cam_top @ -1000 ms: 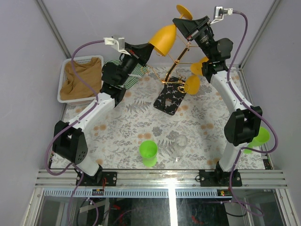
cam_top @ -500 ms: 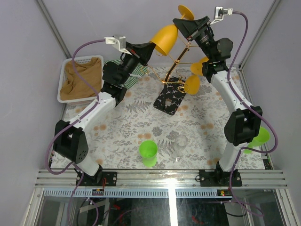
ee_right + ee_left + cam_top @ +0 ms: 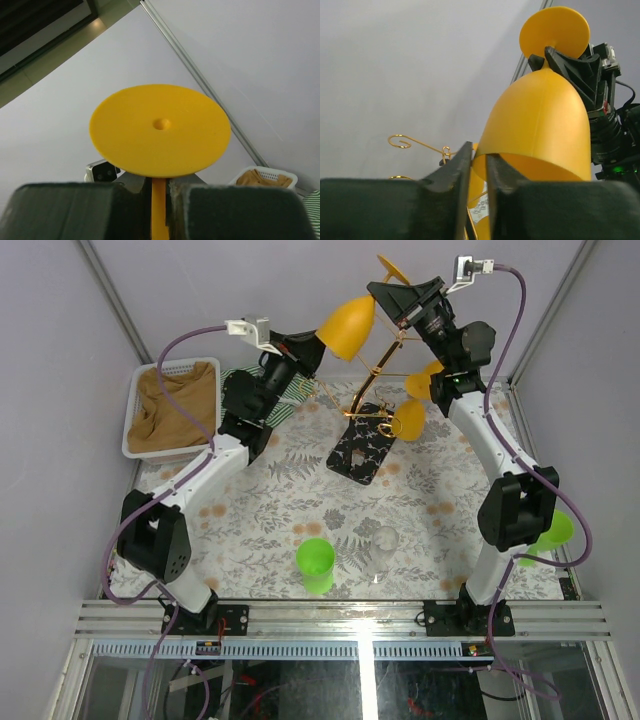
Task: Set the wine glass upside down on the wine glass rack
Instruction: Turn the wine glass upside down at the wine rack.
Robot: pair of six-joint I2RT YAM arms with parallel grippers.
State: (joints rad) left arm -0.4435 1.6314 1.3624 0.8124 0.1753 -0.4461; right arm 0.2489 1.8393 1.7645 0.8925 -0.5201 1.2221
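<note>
two grippers: both are engaged on the one wine glass (image 3: 348, 325); you hold it high over the far side of the table, bowl mouth down and foot up.
left gripper (image 3: 310, 342): closed down on the bowl rim; in the left wrist view one finger (image 3: 452, 175) sits outside the wall and the other inside the mouth, nearly meeting.
right gripper (image 3: 395, 295): clamped on the stem just under the foot disc (image 3: 160, 129) (the stem runs straight down between the two pads in the right wrist view).
wine glass position: near the top of the wine glass rack (image 3: 370, 380), on its left side and tilted; no hook is seen carrying it.
rack condition: gold post on a black patterned base (image 3: 362, 452); two other orange glasses (image 3: 424, 380) hang on the right arm's side.
done: glass raised, inverted and gripped at the stem.
left to do: free the rim grip, slide the stem into a vacant hook so the foot rests on the wire, then let go.
progress estimate: judged past halfway; the hanging itself is not yet done.
caution: a free hook (image 3: 400, 142) shows in the left wrist view; which hook you should use cannot be told.
</note>
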